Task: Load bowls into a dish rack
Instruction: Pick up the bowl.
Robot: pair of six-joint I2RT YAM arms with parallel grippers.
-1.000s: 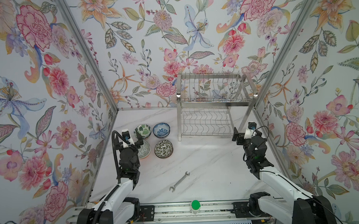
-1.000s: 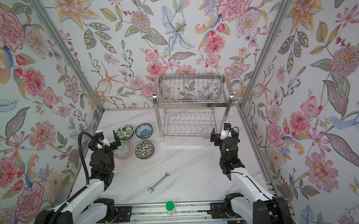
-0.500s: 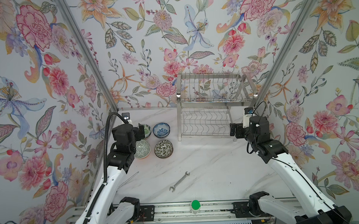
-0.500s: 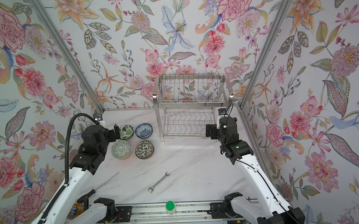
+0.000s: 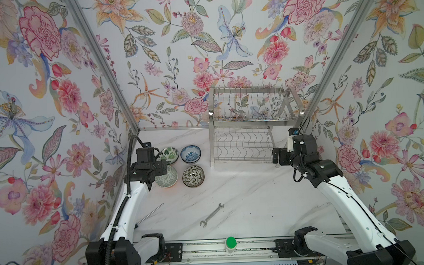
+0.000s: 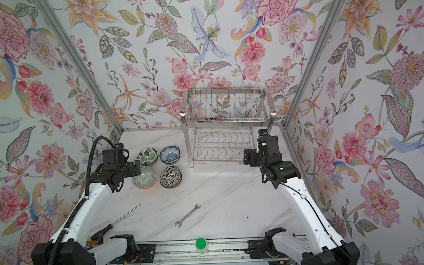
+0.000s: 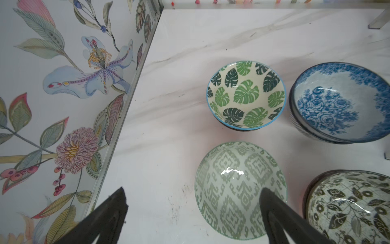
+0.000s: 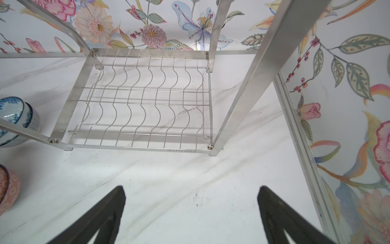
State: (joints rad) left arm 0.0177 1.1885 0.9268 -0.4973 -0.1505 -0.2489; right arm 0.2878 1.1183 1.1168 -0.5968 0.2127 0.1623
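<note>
Several patterned bowls sit in a square cluster left of the dish rack (image 5: pixel 252 122): a green-leaf bowl (image 5: pixel 169 155), a blue-and-white one (image 5: pixel 190 153), a pale green diamond-pattern one (image 5: pixel 167 179) and a black-and-white floral one (image 5: pixel 193 176). The blue and floral bowls each rest on another bowl. My left gripper (image 7: pixel 193 189) hangs open above the cluster's left edge, one finger over the diamond-pattern bowl (image 7: pixel 232 186). My right gripper (image 8: pixel 191 188) is open and empty over bare table, in front of the rack's lower wavy grid (image 8: pixel 143 101), near its front right leg.
A wrench (image 5: pixel 212 215) lies on the marble table toward the front. A screwdriver with a thin shaft (image 6: pixel 121 217) lies by the left arm's base. A green button (image 5: pixel 231 243) sits on the front rail. Floral walls close in on three sides.
The left gripper has come down a little and the right one has risen a little. The left gripper still hovers by the bowls and the right one by the rack. Both stayed open.
</note>
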